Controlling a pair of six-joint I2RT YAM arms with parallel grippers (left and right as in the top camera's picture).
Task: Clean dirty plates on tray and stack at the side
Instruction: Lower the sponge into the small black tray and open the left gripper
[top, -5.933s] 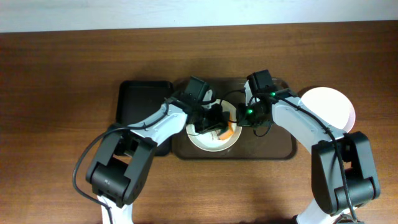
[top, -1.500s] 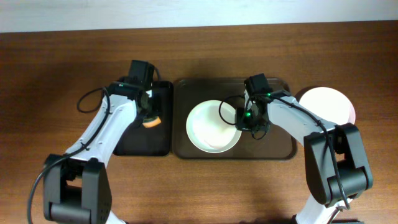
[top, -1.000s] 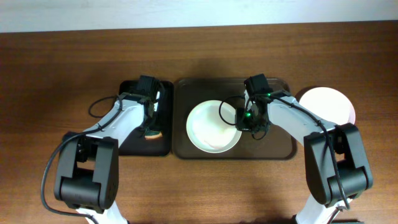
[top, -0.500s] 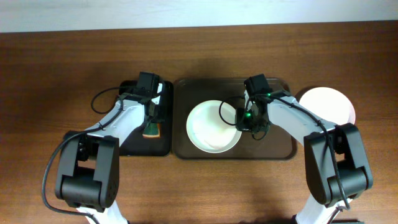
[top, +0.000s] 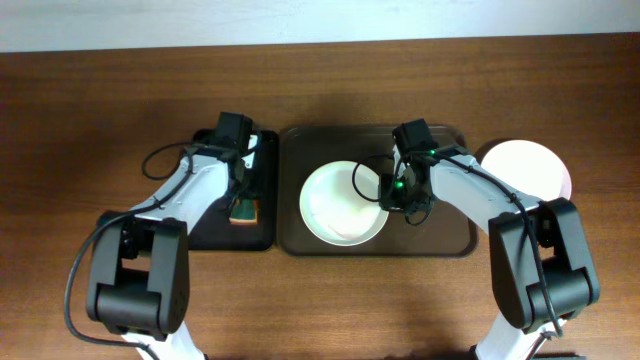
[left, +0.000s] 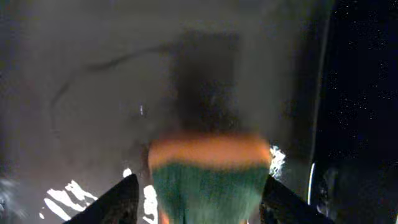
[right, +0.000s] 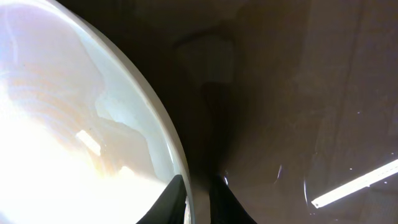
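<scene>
A white plate (top: 335, 205) lies in the left half of the dark brown tray (top: 440, 235). My right gripper (top: 392, 192) is shut on its right rim; in the right wrist view the rim (right: 177, 155) runs between the two fingers of that gripper (right: 196, 179). A second, pale pink plate (top: 525, 168) rests on the bare tabletop right of the tray. My left gripper (top: 244, 195) hovers over the black tray (top: 205, 225), open, with an orange and green sponge (left: 208, 168) lying between its fingers, a gap on each side.
The narrow black tray touches the brown tray's left edge. The sponge (top: 244, 211) lies near its right rim. Both arms' cables loop above the trays. Bare wood-grain tabletop (top: 90, 120) surrounds everything.
My left gripper set the sponge down on the black tray and opened off it. The right arm and both plates have not moved.
</scene>
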